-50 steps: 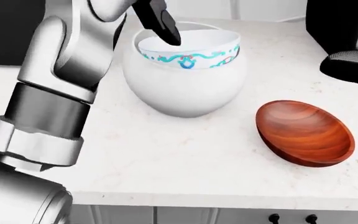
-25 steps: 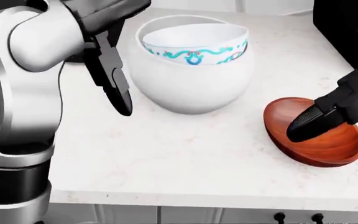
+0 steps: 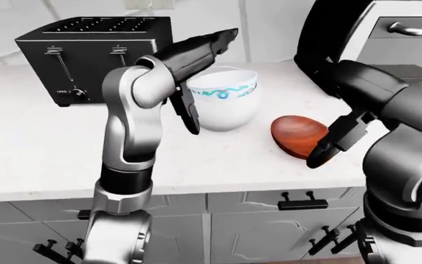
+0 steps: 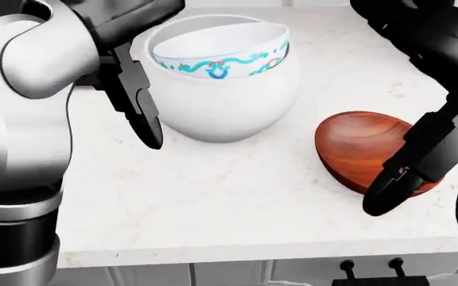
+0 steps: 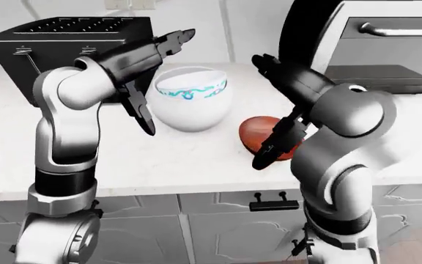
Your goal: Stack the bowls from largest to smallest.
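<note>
Partly stacked: patterned bowl (image 4: 221,50) nested in large white bowl (image 4: 221,101), wooden bowl (image 4: 368,149) alone on the surface (image 4: 213,202) to their right, right hand (image 4: 396,185) just beside it, left hand (image 4: 137,113) released.

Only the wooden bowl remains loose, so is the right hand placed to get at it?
Probably yes: the right hand hangs open at the wooden bowl, nothing between them.

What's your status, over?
Both hands empty: left hand beside the big white bowl, patterned bowl nested inside. Right hand over the unstacked wooden bowl.
</note>
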Robot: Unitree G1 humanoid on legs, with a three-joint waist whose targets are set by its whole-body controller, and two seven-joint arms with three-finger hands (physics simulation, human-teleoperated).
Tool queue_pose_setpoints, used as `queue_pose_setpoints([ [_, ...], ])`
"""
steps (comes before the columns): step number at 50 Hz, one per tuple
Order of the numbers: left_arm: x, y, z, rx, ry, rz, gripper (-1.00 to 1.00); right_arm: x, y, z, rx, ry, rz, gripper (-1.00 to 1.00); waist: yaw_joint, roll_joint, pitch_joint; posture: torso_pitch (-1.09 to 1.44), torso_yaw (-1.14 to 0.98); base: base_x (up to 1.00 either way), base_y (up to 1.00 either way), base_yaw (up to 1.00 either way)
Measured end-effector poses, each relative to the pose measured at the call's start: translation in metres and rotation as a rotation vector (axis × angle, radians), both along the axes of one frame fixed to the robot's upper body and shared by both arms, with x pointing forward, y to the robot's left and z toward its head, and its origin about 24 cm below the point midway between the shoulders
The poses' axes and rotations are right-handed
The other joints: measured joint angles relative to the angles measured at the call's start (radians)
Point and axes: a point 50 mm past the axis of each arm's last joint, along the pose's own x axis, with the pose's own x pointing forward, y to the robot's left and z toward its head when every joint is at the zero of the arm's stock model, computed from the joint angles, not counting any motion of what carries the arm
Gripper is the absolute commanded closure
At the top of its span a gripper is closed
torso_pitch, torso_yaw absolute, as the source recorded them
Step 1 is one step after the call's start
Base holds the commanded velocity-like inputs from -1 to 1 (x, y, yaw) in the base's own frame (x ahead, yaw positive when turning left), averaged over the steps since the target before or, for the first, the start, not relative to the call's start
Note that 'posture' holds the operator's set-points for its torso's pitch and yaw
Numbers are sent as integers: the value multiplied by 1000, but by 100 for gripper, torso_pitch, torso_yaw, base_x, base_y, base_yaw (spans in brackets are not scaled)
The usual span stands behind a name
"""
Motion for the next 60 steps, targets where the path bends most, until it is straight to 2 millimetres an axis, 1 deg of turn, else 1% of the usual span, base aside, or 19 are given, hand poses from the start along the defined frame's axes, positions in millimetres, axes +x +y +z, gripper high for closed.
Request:
queue_pose_setpoints([
  [5, 3, 2, -8, 10, 25, 6, -100, 1, 6, -10, -56, 14, -10, -100, -3, 9, -5, -20, 0, 0, 0, 0],
  [8, 4, 4, -7, 7, 24, 10, -100, 4, 7, -17, -92, 38, -15, -100, -6, 11, -7, -20, 0, 0, 0, 0],
  [12, 3, 3, -6, 3, 16, 10, -100, 5, 8, -22, -122, 50, -16, -100, -8, 14, -12, -20, 0, 0, 0, 0],
  [18, 2, 4, -3, 2, 5, 8, -100, 10, 11, -29, -144, 62, -19, -100, -12, 14, -20, -20, 0, 0, 0, 0],
  [22, 2, 5, -6, 10, 2, 12, -100, 12, 11, -36, -152, 78, -22, -100, -12, 13, -25, -20, 0, 0, 0, 0],
  [30, 1, 5, -6, 14, 10, 11, -100, 19, 12, -46, -157, 109, -20, -100, -12, 12, -26, -20, 0, 0, 0, 0],
  [39, 0, 8, -6, 10, 8, 13, -100, 28, 6, -50, -150, 127, -47, -100, -11, 11, -27, -20, 0, 0, 0, 0],
  [43, 0, 8, -7, 9, 6, 14, -100, 31, 6, -52, -153, 134, -48, -94, -10, 10, -28, -20, 0, 0, 0, 0],
  [46, 1, 8, -9, 11, 10, 12, -100, 35, 5, -55, -154, 148, -51, -80, -8, 9, -29, -20, 0, 0, 0, 0],
  [50, 2, 9, -11, 10, 15, 16, -100, 38, 2, -62, -156, 168, -60, -79, -8, 8, -29, -20, 0, 0, 0, 0],
  [52, 1, 9, -11, 10, 15, 16, -100, 40, 1, -65, -161, 175, -64, -73, -7, 8, -29, -20, 0, 0, 0, 0],
  [60, 3, 10, -11, 9, 7, 18, -100, 47, -4, -78, -185, 202, -85, -64, -6, 8, -33, -20, 0, 0, 0, 0],
])
